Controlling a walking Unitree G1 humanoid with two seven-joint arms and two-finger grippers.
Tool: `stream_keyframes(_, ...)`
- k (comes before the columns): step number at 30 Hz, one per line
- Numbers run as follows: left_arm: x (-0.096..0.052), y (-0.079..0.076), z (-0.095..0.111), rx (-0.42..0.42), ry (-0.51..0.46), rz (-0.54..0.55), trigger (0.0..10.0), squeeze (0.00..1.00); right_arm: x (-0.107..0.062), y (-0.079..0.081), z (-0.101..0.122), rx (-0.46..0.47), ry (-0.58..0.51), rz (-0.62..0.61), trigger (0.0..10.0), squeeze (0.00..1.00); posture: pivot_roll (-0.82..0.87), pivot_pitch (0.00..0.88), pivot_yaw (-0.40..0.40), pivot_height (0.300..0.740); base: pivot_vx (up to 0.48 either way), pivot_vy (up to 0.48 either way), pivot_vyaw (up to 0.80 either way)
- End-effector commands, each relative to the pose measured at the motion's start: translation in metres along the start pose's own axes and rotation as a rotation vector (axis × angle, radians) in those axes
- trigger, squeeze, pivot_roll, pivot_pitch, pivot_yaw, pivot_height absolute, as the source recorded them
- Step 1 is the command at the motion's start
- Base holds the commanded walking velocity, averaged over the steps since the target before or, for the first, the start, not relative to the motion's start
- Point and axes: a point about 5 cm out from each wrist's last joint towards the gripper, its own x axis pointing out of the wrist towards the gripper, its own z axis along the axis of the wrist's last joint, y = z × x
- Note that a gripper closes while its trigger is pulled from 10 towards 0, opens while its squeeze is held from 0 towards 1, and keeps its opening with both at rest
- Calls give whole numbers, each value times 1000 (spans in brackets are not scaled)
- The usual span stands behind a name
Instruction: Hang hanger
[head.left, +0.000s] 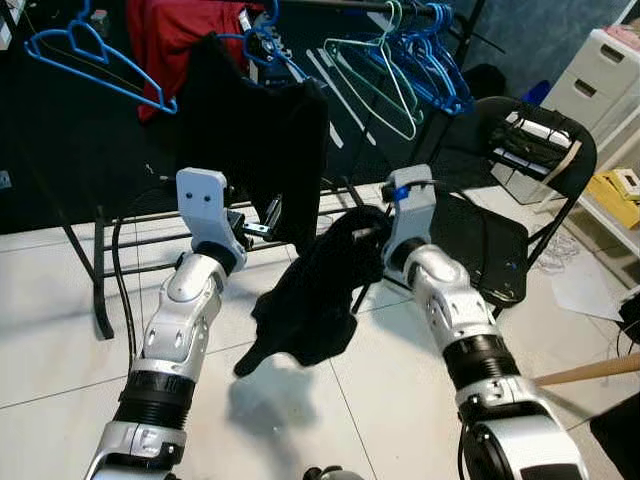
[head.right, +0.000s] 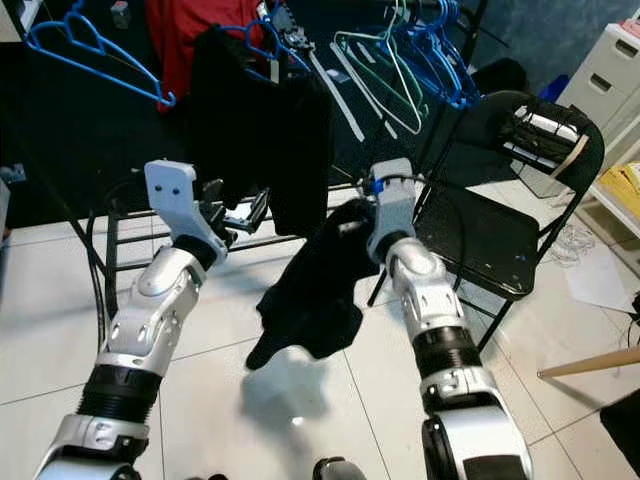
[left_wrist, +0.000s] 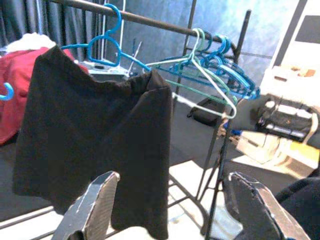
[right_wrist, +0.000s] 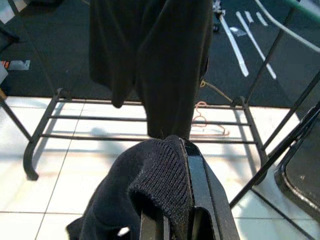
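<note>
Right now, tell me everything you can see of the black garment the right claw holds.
The garment is black, knitted-looking cloth, with a ribbed edge showing in the right wrist view. It is crumpled, not spread out. The right claw is shut on one bunched end; the rest hangs limp and free above the white tile floor, in front of the rack where black shorts hang. The left claw is open, apart from it.

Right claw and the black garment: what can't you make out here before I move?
- Right claw: the black knit garment drapes over its fingers in the right wrist view, so the grip is unclear.
- Garment type: bunched up in both eye views.
- Rail: its left end is cut off by the left wrist view's top edge.
</note>
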Motion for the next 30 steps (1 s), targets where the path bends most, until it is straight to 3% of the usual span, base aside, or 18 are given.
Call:
stream_keyframes(1,1,1,-3,35,28,5,10000,0,-3,-3,6,14,-33,-19,0,0,-160,137,-112,740,0,0,0)
stream_keyframes(5,0,6,-7,74,53,45,10000,0,-11,4,-8,46,-12,-30,0,0,-152,127,-104,740,0,0,0)
stream_keyframes(10,0,8,-7,103,56,56,10000,0,-13,6,-11,53,-9,-31,0,0,-152,128,-102,740,0,0,0)
stream_keyframes(15,1,11,-7,190,63,72,10000,0,-16,8,-14,64,-1,-41,0,0,-150,126,-100,740,0,0,0)
stream_keyframes(17,1,13,-8,229,72,87,10000,0,-17,8,-15,68,0,-42,0,0,-150,126,-100,740,0,0,0)
stream_keyframes(18,1,16,-8,299,84,107,10000,0,-17,9,-16,70,2,-41,0,0,-147,126,-100,740,0,0,0)
stream_keyframes(19,1,16,-8,299,84,107,10000,0,-17,9,-16,70,2,-41,0,0,-147,126,-100,740,0,0,0)
stream_keyframes(21,-1,23,-9,416,112,145,10000,0,-18,10,-17,73,7,-35,0,0,-146,126,-101,740,0,0,0)
stream_keyframes(30,-3,28,-13,456,133,163,10000,0,-19,13,-17,78,13,-23,0,0,-147,125,-101,740,0,0,0)
